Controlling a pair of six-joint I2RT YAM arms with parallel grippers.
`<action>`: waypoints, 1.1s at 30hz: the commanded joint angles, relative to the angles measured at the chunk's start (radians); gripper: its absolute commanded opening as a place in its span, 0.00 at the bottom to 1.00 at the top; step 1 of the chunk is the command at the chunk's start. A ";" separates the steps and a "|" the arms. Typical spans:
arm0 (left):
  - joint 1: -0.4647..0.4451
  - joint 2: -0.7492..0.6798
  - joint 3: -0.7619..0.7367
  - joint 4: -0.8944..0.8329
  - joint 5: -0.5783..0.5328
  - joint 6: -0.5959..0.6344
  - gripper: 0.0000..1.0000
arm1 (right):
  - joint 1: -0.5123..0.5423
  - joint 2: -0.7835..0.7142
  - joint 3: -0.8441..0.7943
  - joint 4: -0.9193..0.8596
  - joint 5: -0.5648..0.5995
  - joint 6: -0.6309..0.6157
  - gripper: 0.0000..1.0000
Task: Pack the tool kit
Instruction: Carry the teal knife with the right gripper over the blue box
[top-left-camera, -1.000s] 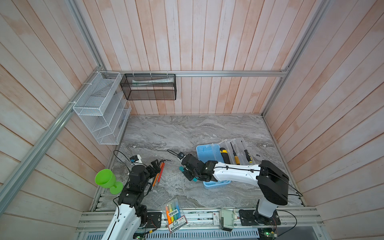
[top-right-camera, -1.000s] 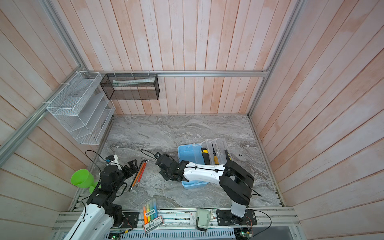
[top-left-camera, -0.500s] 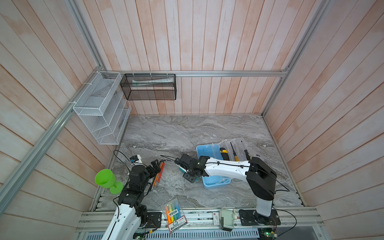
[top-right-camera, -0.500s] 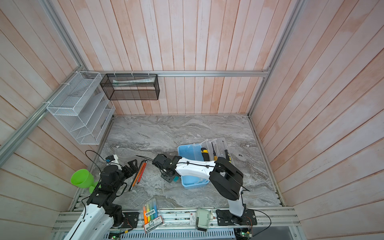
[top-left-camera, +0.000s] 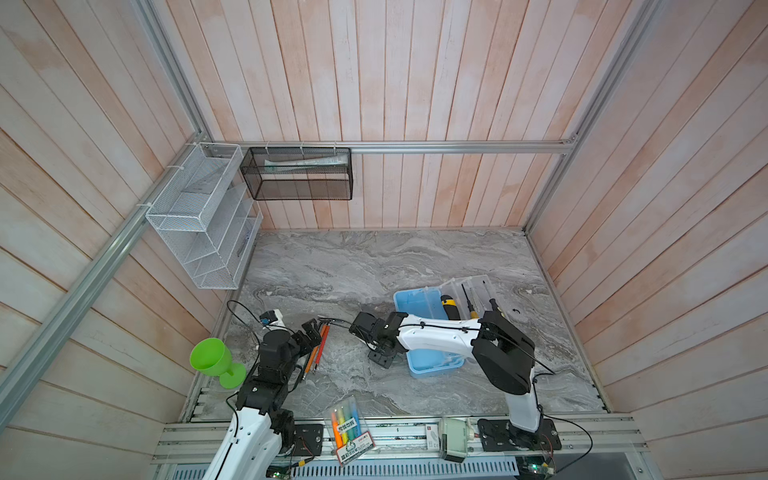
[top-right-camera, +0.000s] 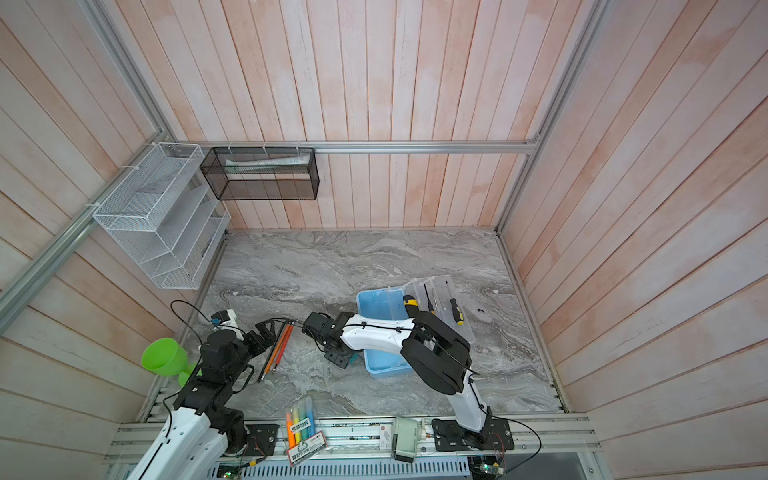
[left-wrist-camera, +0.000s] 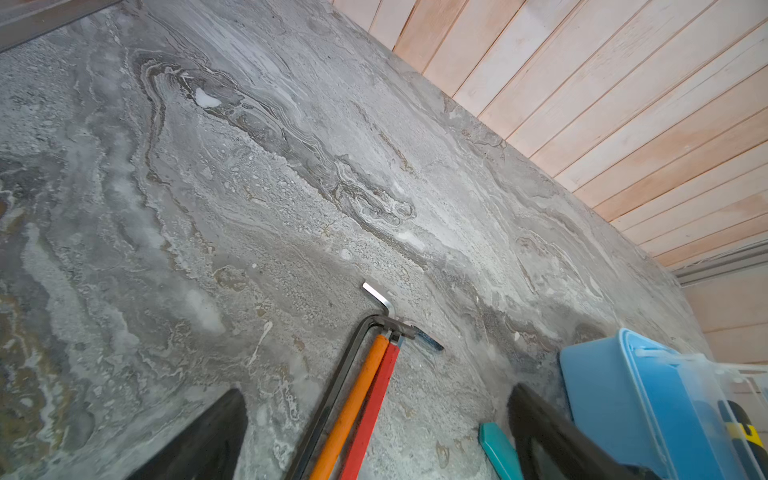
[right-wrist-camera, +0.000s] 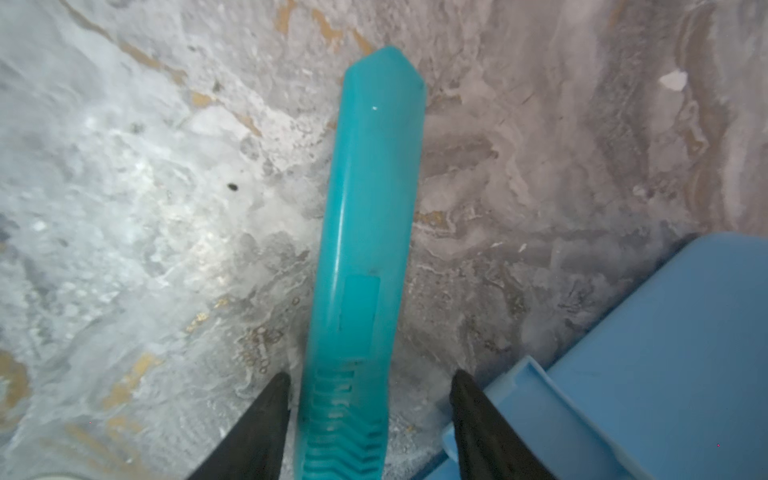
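So, right gripper (right-wrist-camera: 370, 374) pointed down, jaws spread astride the teal tool (right-wrist-camera: 374, 187). Left gripper (left-wrist-camera: 376, 390) gaped beside the hex keys (left-wrist-camera: 365, 374).

open light-blue case (top-left-camera: 415, 301), screwdrivers (top-left-camera: 448, 300) on its clear lid (top-left-camera: 476, 282), teal tool (right-wrist-camera: 365, 232) beside it, hex keys (left-wrist-camera: 361, 399) apart

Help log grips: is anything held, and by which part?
Nothing is held. The right gripper, open, straddles the teal tool at its ribbed end without gripping; the left gripper is open over the hex keys.

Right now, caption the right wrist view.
Right gripper open astride teal tool lying on the tabletop, blue case alongside.
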 joint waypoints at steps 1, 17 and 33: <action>-0.004 -0.012 -0.017 -0.001 0.000 0.005 1.00 | -0.005 0.010 0.006 -0.070 -0.103 -0.014 0.61; -0.004 -0.026 -0.020 -0.006 0.001 0.006 1.00 | -0.018 0.052 0.027 -0.056 -0.247 -0.003 0.53; -0.004 -0.025 -0.020 -0.003 0.001 0.007 1.00 | 0.021 0.093 0.010 -0.059 -0.129 0.163 0.39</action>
